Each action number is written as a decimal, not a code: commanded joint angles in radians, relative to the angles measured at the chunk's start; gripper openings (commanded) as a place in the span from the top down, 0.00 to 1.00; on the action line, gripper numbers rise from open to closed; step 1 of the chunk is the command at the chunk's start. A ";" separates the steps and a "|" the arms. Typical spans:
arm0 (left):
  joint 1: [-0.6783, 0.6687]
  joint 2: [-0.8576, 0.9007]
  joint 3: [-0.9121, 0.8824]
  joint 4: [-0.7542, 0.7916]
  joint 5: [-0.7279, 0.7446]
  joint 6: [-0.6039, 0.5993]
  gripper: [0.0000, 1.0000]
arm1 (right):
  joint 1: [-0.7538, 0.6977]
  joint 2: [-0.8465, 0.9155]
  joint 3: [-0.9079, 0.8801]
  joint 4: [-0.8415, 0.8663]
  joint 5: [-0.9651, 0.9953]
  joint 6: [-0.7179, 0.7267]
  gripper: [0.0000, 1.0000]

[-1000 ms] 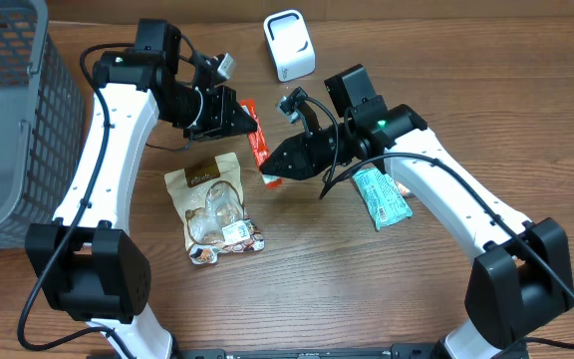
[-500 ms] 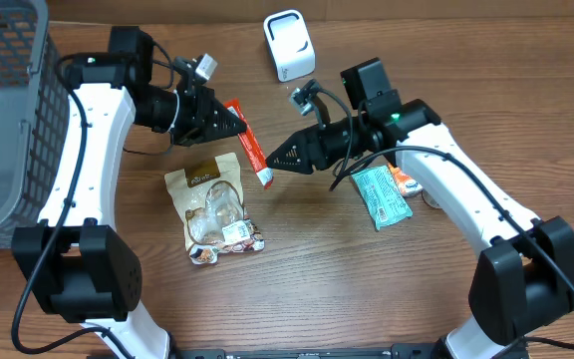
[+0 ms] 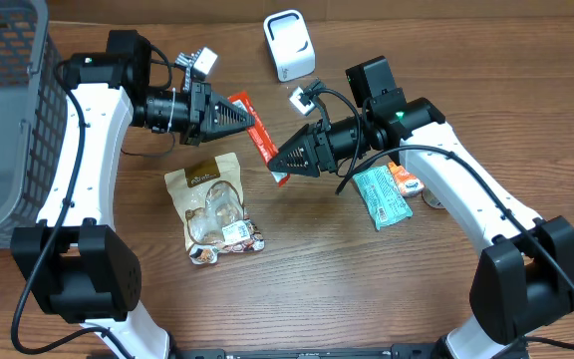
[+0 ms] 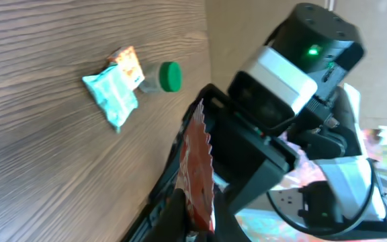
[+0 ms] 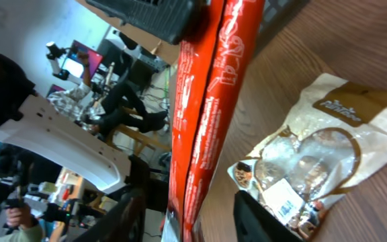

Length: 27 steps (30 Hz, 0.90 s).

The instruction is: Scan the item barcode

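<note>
While left-pinched, red packet [image 3: 258, 138] inside right gripper [image 5: 190, 210]

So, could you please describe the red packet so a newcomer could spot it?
From the white box-shaped scanner at the wooden table's far edge, come slightly nearer. The narrow glossy red packet hangs in the left gripper; unlike the tan pouch and teal wrapper, it is off the table.

Glossy red foil packet [image 3: 260, 143], wood-grain table [image 3: 347, 284], plastic mesh basket [image 3: 18, 50]
</note>
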 commanded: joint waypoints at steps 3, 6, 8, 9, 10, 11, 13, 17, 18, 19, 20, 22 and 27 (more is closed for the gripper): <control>0.000 -0.003 0.017 0.000 0.067 0.050 0.96 | -0.001 -0.005 0.000 0.003 -0.087 -0.042 0.66; 0.002 -0.003 0.017 0.000 0.066 0.050 0.96 | -0.001 -0.005 0.000 0.003 -0.086 -0.042 0.77; 0.003 -0.003 0.017 0.000 0.066 0.058 0.96 | -0.001 -0.005 0.000 0.003 -0.086 -0.042 0.80; 0.005 -0.003 0.017 0.000 0.059 0.057 0.96 | -0.001 -0.005 0.000 0.003 -0.086 -0.042 0.81; 0.006 -0.003 0.017 0.001 0.052 0.058 0.96 | -0.001 -0.005 0.000 0.003 -0.086 -0.042 0.82; 0.006 -0.003 0.017 0.003 0.046 0.058 0.96 | -0.001 -0.005 0.000 0.003 -0.086 -0.042 0.83; 0.006 -0.003 0.017 0.005 0.042 0.065 0.96 | -0.001 -0.005 0.000 0.003 -0.074 -0.042 0.90; 0.006 -0.003 0.017 0.043 0.006 0.064 0.96 | -0.001 -0.005 0.000 -0.011 0.027 -0.042 0.96; 0.006 -0.003 0.017 0.060 -0.004 0.064 0.96 | -0.001 -0.005 0.000 -0.015 0.057 -0.042 0.96; 0.006 -0.003 0.017 0.090 -0.022 0.063 0.96 | 0.001 -0.005 0.000 -0.021 0.094 -0.046 0.96; 0.006 -0.003 0.017 0.118 -0.040 0.060 0.96 | 0.001 -0.005 0.000 -0.028 0.113 -0.061 0.96; 0.006 -0.003 0.017 0.172 -0.090 0.035 0.96 | 0.001 -0.005 0.000 -0.056 0.122 -0.126 0.96; 0.006 -0.003 0.017 0.272 -0.315 -0.034 0.80 | 0.001 -0.005 0.000 -0.138 0.161 -0.248 0.96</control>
